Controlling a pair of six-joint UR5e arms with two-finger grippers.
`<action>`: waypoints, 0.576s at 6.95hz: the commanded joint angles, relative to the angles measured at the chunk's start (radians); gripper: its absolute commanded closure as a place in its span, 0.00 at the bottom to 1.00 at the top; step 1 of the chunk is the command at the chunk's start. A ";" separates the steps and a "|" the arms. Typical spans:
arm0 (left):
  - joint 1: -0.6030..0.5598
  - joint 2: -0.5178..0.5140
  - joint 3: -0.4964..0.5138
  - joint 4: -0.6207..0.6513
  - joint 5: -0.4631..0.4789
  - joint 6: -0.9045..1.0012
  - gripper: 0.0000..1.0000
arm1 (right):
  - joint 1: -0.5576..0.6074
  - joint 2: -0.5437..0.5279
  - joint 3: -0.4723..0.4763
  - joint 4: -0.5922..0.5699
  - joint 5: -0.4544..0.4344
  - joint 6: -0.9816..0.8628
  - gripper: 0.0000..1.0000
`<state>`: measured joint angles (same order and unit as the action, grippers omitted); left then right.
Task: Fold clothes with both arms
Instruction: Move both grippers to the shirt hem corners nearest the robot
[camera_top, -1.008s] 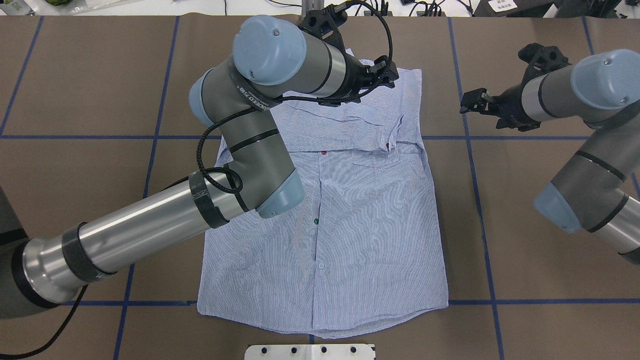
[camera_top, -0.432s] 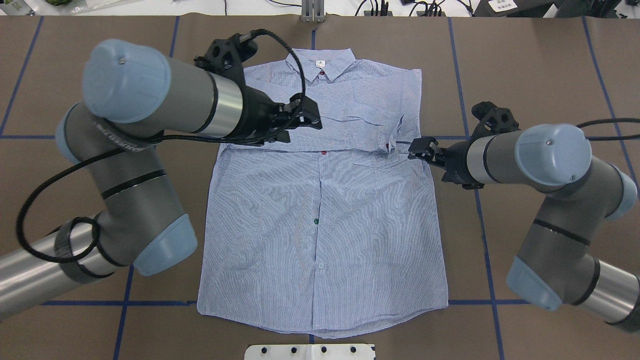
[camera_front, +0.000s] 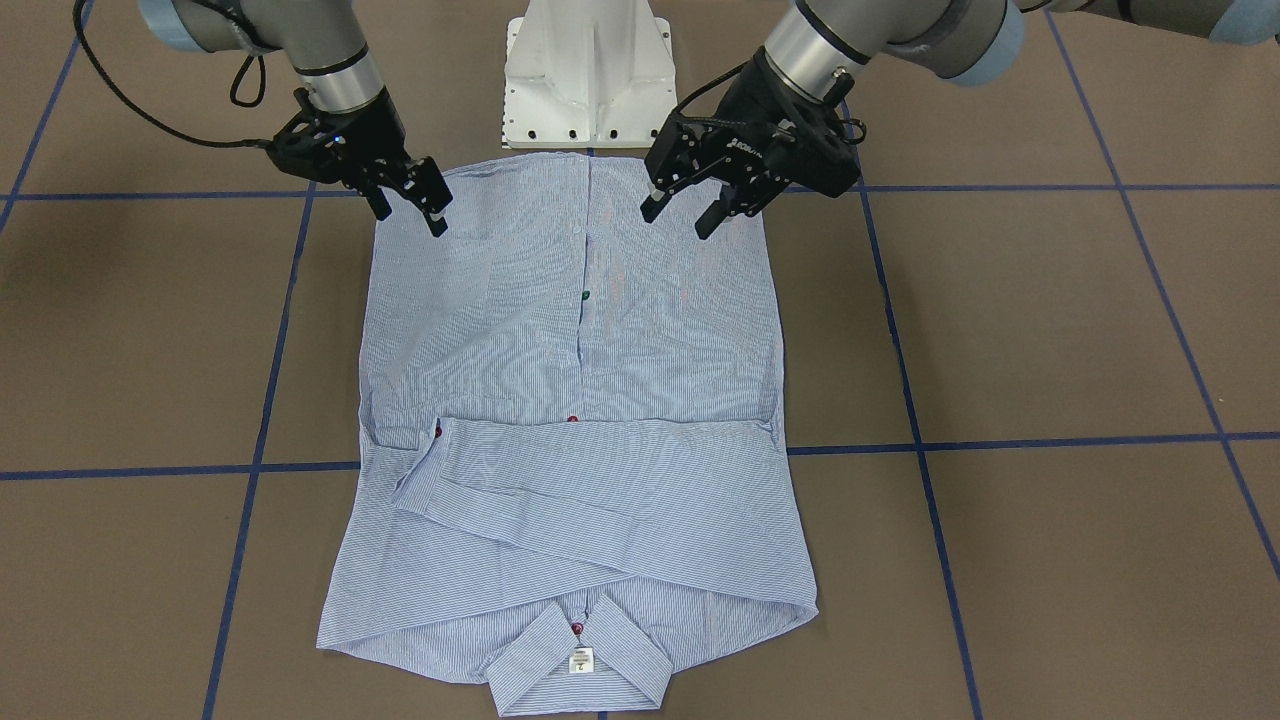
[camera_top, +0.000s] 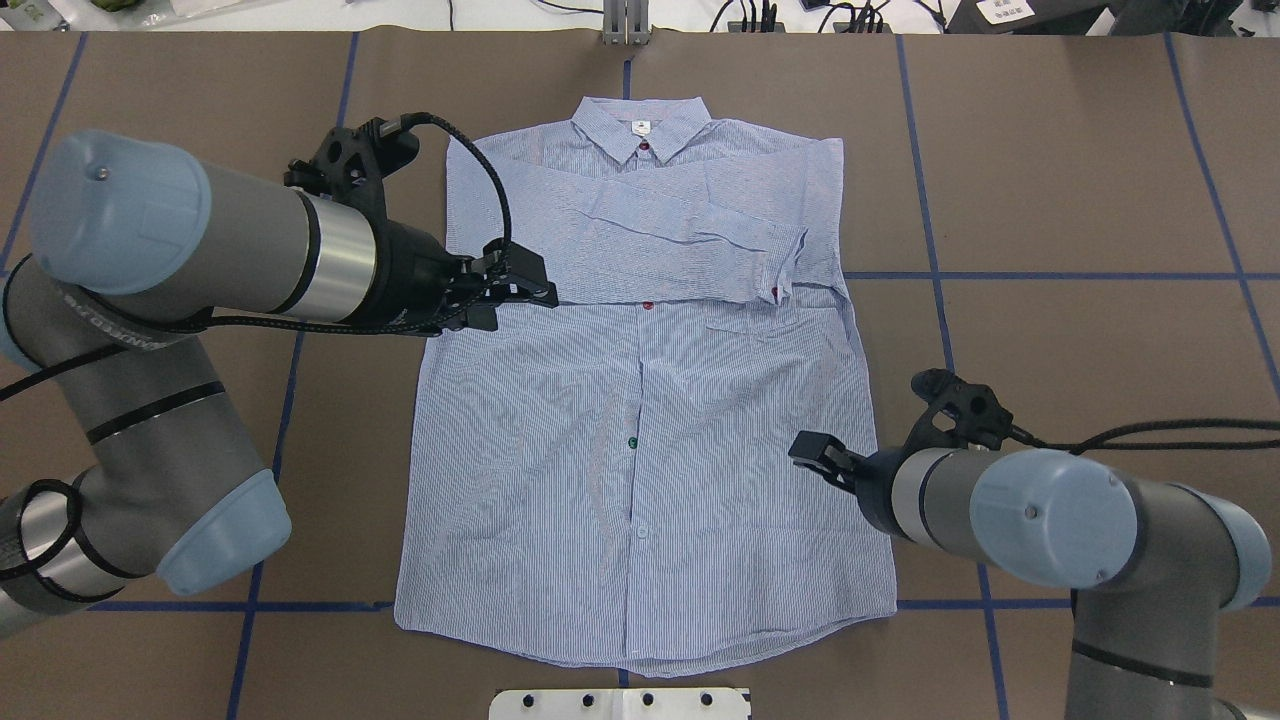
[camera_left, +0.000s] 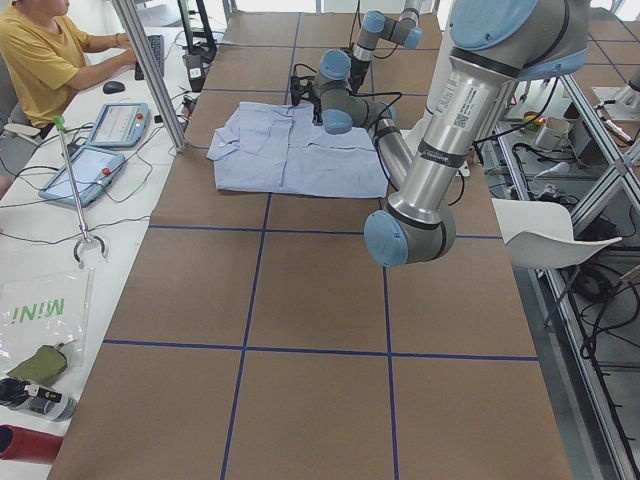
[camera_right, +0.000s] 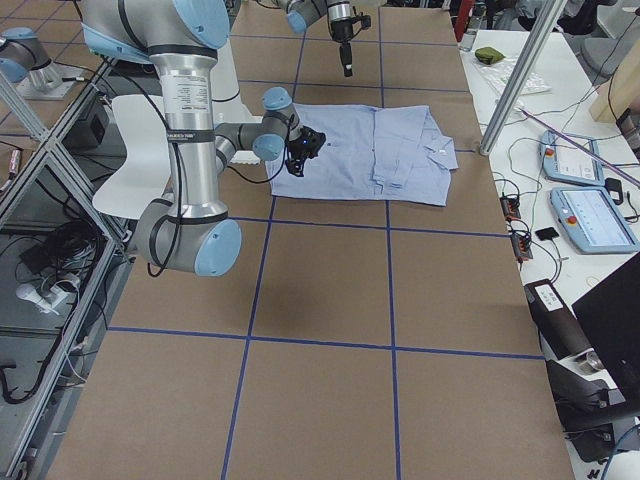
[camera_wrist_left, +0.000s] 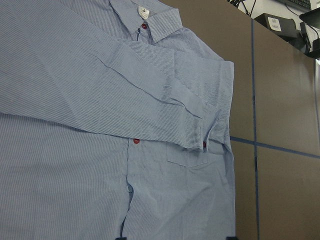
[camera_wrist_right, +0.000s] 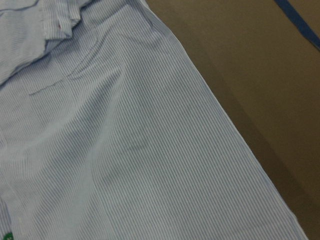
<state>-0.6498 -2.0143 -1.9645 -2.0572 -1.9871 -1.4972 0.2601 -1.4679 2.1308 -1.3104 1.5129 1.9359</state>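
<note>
You have the light blue, finely striped button-up shirt (camera_top: 700, 480) flat at the centre of the brown table (camera_top: 1080, 180), sleeves folded across its chest. Its small white neck label (camera_front: 580, 661) is too small to read. The black left gripper (camera_top: 538, 285) hovers at centre left over the shirt's edge, the black right gripper (camera_top: 805, 450) at lower right. The front-facing view shows both pairs of fingers apart, holding nothing.

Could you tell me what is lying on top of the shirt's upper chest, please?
The folded sleeves lie across the shirt, one cuff near the chest pocket. The front beneath them is hidden.
</note>
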 joint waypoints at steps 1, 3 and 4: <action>-0.008 0.078 -0.005 -0.011 -0.035 0.061 0.25 | -0.116 -0.009 0.024 -0.119 -0.085 0.073 0.01; -0.008 0.077 -0.001 -0.012 -0.035 0.060 0.23 | -0.166 -0.009 0.031 -0.211 -0.130 0.208 0.02; -0.005 0.077 0.004 -0.012 -0.036 0.060 0.23 | -0.177 -0.014 0.031 -0.242 -0.135 0.213 0.06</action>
<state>-0.6572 -1.9381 -1.9646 -2.0690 -2.0222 -1.4385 0.1027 -1.4781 2.1593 -1.5136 1.3932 2.1180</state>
